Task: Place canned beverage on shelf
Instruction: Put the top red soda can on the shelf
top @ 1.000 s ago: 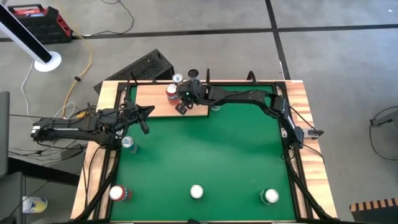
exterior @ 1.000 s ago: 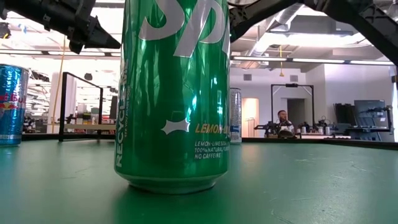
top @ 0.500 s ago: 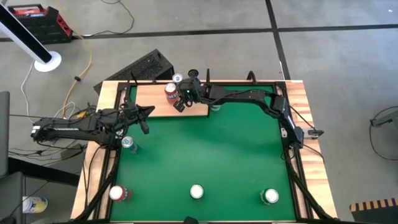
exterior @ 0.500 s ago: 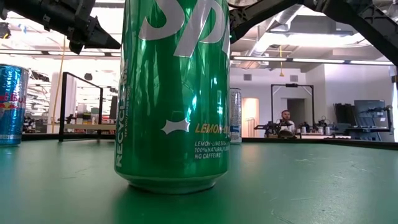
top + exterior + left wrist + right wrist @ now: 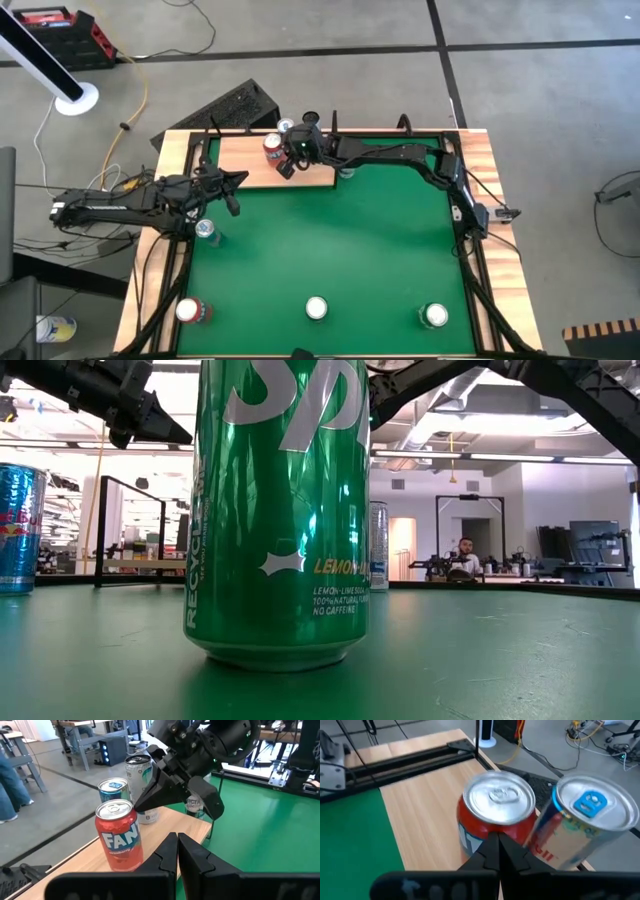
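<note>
A red can (image 5: 271,146) (image 5: 497,815) stands upright on the pale wooden shelf (image 5: 240,160) at the table's far left. A blue-and-silver can (image 5: 286,127) (image 5: 582,820) stands just beyond it. My right gripper (image 5: 287,163) (image 5: 498,851) is shut, slanting down over the shelf, its tips right at the red can's near side. My left gripper (image 5: 238,180) (image 5: 177,842) is shut and hovers by the shelf's near left corner, touching nothing. My right gripper's shut fingertips (image 5: 137,807) stand just below the red can's top rim (image 5: 131,811), coming at it slanting from the table's right and above. I cannot tell whether they touch the can. The can stands upright on the shelf board.
A green can (image 5: 280,510) (image 5: 316,308) stands at the table's near edge, with a red can (image 5: 188,311) and another can (image 5: 434,316) on either side of it. A blue can (image 5: 206,230) stands near the left edge, and one more can (image 5: 347,172) by the shelf's right end.
My right gripper has tipped its fingers a little upward and edged toward the red can on the shelf, staying shut.
</note>
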{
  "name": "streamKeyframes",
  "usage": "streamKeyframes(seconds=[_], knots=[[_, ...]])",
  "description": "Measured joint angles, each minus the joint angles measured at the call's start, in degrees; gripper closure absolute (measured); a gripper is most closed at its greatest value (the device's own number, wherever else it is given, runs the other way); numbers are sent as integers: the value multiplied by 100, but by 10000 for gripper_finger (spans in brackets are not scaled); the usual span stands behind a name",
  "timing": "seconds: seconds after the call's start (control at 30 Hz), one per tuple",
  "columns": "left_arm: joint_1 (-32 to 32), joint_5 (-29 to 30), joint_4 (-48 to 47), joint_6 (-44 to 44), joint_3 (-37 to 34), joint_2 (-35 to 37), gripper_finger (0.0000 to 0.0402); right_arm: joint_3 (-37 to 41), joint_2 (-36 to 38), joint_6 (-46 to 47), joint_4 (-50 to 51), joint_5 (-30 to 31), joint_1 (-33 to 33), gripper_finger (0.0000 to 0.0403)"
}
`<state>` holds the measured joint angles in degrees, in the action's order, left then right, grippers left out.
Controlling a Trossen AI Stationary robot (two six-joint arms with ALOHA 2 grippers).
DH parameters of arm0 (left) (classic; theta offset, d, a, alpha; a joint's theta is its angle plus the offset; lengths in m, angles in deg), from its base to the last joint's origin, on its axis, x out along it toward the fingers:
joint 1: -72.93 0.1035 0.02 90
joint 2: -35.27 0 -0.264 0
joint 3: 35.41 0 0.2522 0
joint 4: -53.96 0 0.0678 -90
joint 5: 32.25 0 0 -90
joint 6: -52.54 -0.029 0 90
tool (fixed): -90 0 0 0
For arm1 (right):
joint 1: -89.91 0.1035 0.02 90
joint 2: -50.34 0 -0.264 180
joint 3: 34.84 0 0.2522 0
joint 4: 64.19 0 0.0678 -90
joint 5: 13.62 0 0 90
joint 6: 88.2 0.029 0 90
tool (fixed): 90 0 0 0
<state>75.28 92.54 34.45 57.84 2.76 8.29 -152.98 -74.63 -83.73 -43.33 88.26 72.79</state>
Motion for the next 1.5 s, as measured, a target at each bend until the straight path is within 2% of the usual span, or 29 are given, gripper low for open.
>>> streamKeyframes(seconds=[0.27, 0.47, 0.7, 0.83, 1.0, 1.17, 1.5], knots=[[0, 6, -132, 0, 2, 0, 402, 0, 16, -296, 147, -154, -2, 386], [20, 13, 32, -2, 2, -199, 402, 0, 565, -561, 1173, -154, 30, 386], [520, -622, 1453, -368, 2, -1714, 402, 0, 1659, -940, 2416, -152, 69, 385], [906, -722, 2131, -485, 105, -2653, 402, -4, 2480, -1037, 3264, -148, 3, 385], [1104, -1119, 2194, -653, 768, -3654, 402, -2, 3377, -964, 4296, -103, -73, 384], [1093, -1073, 1956, -878, 1460, -4453, 402, 119, 4143, -725, 4979, 559, -11, 384], [1325, -936, 1725, -1029, 2079, -5460, 402, 1581, 5533, -206, 4678, 803, -37, 383]])
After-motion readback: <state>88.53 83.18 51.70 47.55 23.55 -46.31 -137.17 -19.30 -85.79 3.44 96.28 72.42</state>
